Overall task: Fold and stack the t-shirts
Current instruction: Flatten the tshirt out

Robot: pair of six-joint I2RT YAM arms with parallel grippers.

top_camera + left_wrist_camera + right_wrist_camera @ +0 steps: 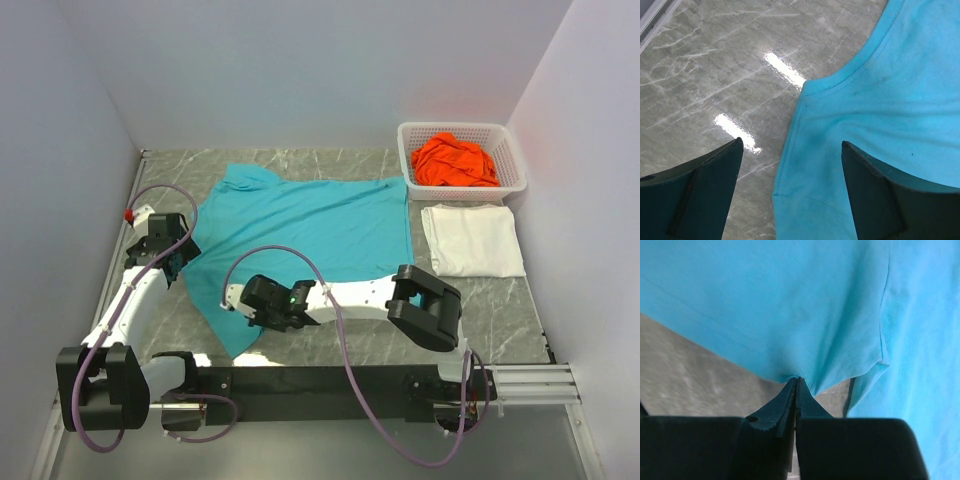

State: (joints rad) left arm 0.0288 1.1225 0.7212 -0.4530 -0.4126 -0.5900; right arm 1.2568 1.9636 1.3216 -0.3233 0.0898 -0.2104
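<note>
The teal t-shirt [310,225] lies spread flat across the middle of the marble table. My right gripper [233,297] is at the shirt's near left part, shut on a pinch of its hem; the wrist view shows the cloth [790,300] puckered at the tips of the gripper [798,380]. My left gripper [176,262] hovers open over the shirt's left edge, where a hemmed edge [890,100] lies between the fingers of the gripper [790,145]. A folded white t-shirt [470,238] lies at the right. The orange t-shirt [455,162] sits crumpled in the basket.
The white lattice basket [455,127] stands at the back right corner against the wall. White walls close the table on the left, back and right. Bare marble [500,310] shows near the front right and left of the teal shirt [715,60].
</note>
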